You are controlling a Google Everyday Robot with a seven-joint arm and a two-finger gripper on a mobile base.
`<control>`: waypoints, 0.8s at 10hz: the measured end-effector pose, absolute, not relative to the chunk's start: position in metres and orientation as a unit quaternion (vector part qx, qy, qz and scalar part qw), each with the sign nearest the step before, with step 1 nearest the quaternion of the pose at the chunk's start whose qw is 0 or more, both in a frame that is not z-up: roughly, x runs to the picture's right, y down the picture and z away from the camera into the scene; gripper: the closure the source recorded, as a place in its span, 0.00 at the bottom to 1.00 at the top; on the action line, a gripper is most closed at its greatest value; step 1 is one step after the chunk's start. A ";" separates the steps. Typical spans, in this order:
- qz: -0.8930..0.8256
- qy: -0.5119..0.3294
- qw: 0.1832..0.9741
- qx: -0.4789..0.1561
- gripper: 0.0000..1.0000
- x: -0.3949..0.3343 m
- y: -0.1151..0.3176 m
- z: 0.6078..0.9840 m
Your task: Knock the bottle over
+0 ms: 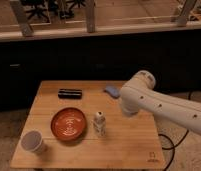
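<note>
The bottle [99, 123] is small, slim and white with a rounded cap and brownish markings. It stands upright on the wooden table [119, 145], just right of the red-brown plate [68, 123]. My white arm [159, 102] reaches in from the right over the table. My gripper [128, 111] is at the arm's low end, mostly hidden behind the arm, a little right of the bottle and above it. It does not touch the bottle.
A grey-white cup [33, 141] stands at the front left corner. A black flat bar [70, 93] lies at the back left. A blue object [112, 91] lies at the back, partly behind my arm. A cable [169, 142] hangs off the table's right side.
</note>
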State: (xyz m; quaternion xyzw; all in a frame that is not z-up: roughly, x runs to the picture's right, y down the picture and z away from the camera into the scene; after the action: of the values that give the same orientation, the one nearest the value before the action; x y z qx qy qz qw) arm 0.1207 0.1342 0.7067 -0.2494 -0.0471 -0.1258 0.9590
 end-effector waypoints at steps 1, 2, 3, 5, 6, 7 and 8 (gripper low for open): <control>-0.131 -0.050 0.958 -0.251 1.00 0.115 0.136 0.709; -0.136 -0.052 0.957 -0.252 1.00 0.111 0.138 0.711; -0.142 -0.055 0.955 -0.253 1.00 0.106 0.140 0.713; -0.152 -0.061 0.954 -0.251 1.00 0.101 0.142 0.716; -0.160 -0.065 0.952 -0.251 1.00 0.095 0.144 0.718; -0.167 -0.071 0.951 -0.251 1.00 0.086 0.146 0.719; -0.178 -0.076 0.948 -0.251 1.00 0.076 0.147 0.721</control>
State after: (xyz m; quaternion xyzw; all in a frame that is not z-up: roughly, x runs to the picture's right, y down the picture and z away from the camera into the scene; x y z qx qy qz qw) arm 0.0756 0.1475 0.7214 -0.2512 -0.0761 -0.1777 0.9484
